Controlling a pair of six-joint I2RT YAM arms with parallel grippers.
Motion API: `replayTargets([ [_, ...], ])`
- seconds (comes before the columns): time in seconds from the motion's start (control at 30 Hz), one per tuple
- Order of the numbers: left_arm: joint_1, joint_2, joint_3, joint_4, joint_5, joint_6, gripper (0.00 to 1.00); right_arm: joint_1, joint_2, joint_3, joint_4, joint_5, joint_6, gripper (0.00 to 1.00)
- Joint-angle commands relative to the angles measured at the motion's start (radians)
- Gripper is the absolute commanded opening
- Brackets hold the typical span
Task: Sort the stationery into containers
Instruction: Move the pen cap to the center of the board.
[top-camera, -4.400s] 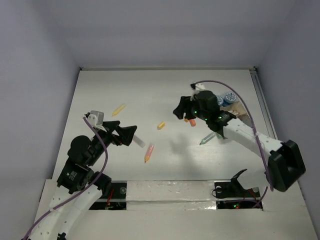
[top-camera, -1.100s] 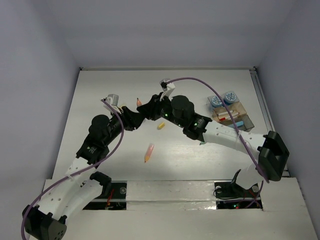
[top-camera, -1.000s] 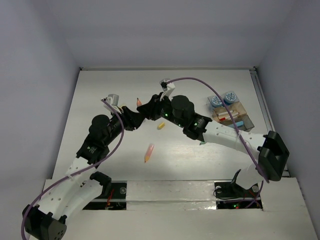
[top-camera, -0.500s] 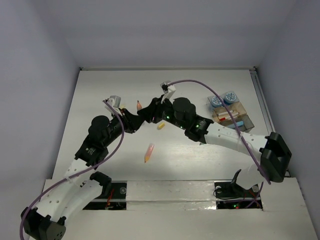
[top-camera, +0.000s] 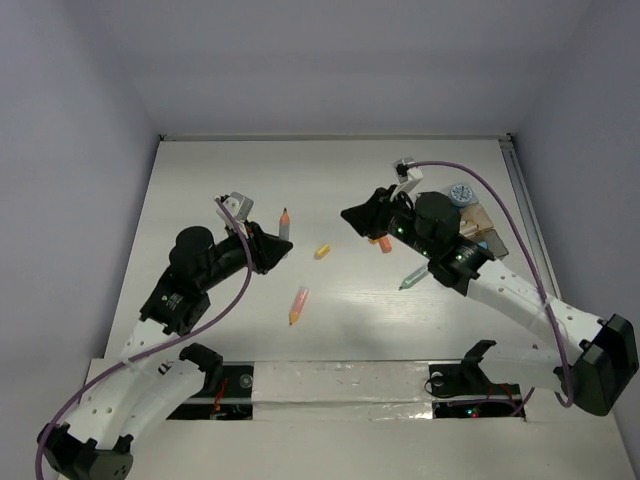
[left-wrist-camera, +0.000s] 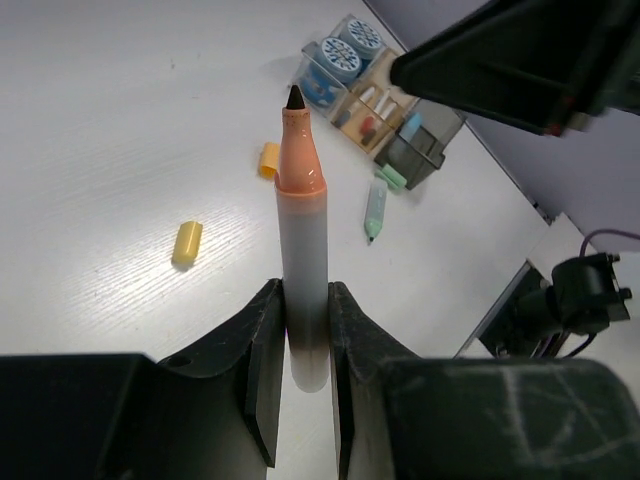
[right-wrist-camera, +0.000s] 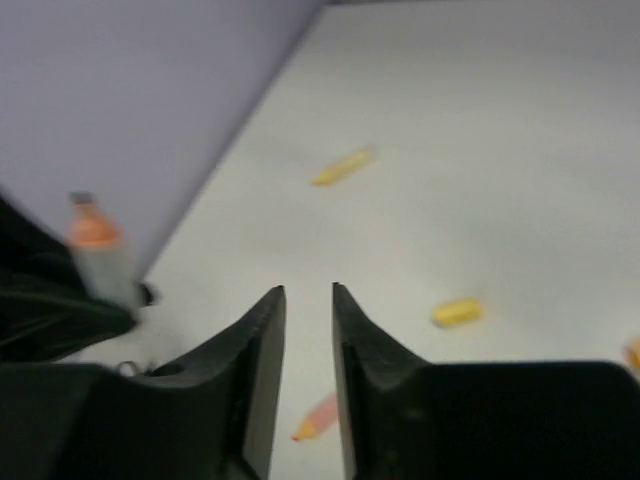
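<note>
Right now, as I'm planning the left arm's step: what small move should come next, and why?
Probably swing the left gripper a little toward the trays: it is shut on the uncapped orange-tipped marker, held clear of the table; the right gripper is open, empty and apart from it, and the trays lie on the right arm's side.

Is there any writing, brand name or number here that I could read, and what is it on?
No text can be read in any view.
The orange-tipped marker shows a plain barrel with no print.
The round pots show only a blue-and-white lid pattern, too small to tell if it holds letters.
</note>
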Motion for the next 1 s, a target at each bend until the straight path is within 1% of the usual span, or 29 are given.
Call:
replayTargets([
  [0.0,0.002,-0.013,0.046,0.007,0.106,0.093,0.00,-0.084,0.022,-0.052,-0.245,0.082,-0.050,0.28],
  [0.03,0.002,-0.018,0.039,0.016,0.125,0.097,0.00,-0.099,0.031,-0.057,-0.308,0.090,-0.067,0.26],
  [0.1,0.002,-0.031,0.006,0.034,0.151,0.090,0.00,-0.149,0.060,-0.075,-0.350,0.162,-0.079,0.26],
  [0.13,0.002,-0.038,-0.003,0.048,0.178,0.087,0.00,-0.163,0.072,-0.077,-0.385,0.173,-0.089,0.26],
  [0.23,0.002,-0.054,-0.008,0.034,0.182,0.093,0.00,-0.215,0.152,-0.060,-0.426,0.197,-0.122,0.37],
  [0.27,0.002,-0.067,-0.009,0.030,0.176,0.093,0.00,-0.215,0.183,-0.045,-0.442,0.211,-0.133,0.45],
  [0.3,0.002,-0.071,-0.012,0.025,0.162,0.093,0.00,-0.215,0.247,-0.011,-0.460,0.228,-0.142,0.48],
  [0.37,0.002,-0.082,-0.014,0.005,0.144,0.097,0.00,-0.226,0.304,0.016,-0.479,0.240,-0.164,0.53],
  [0.47,0.002,-0.099,-0.017,-0.009,0.107,0.093,0.00,-0.235,0.398,0.059,-0.482,0.241,-0.181,0.57],
  [0.63,0.002,-0.099,-0.012,-0.010,0.097,0.098,0.00,-0.244,0.526,0.132,-0.512,0.285,-0.208,0.57],
  [0.9,0.002,-0.097,-0.012,-0.009,0.110,0.100,0.00,-0.254,0.635,0.208,-0.529,0.325,-0.242,0.57],
  [0.97,0.002,-0.097,-0.012,-0.007,0.110,0.101,0.00,-0.263,0.649,0.213,-0.523,0.313,-0.257,0.55],
])
